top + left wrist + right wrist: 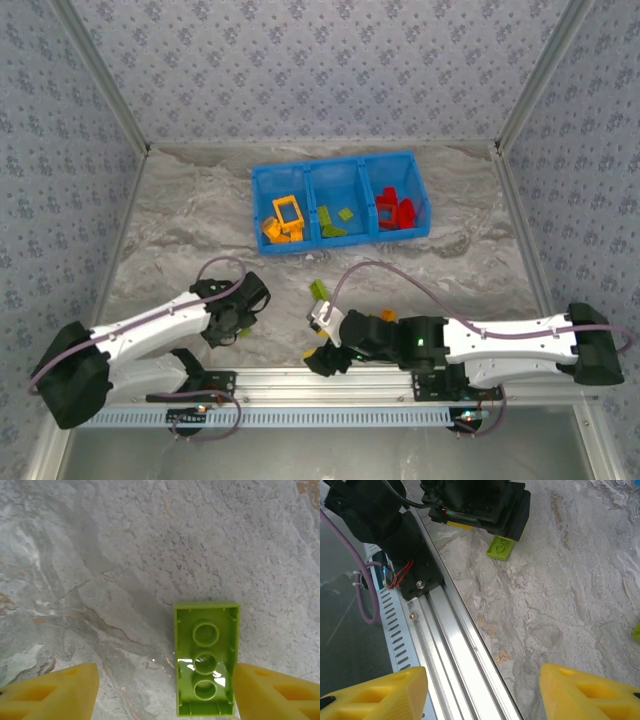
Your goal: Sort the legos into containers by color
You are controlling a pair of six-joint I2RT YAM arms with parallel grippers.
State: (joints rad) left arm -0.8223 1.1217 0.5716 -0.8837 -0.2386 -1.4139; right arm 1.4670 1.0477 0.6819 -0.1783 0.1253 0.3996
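The table top (180,230) is a marble-look sheet: pale grey with darker veins and a few rusty-brown flecks. Three walls close it in, the back wall (320,70), the left wall (50,180) and the right wall (590,180), all papered in a small blue-grey flower print. A pale strip (100,75) runs down the left corner and another (540,75) down the right one. Along the near edge lies a ribbed aluminium rail (330,385), with a slotted pale blue strip (140,416) just in front of it. Beyond that edge is a dark, smooth surface (300,455) – glossy, with faint reflections. The light is even and soft, and shadows are weak.
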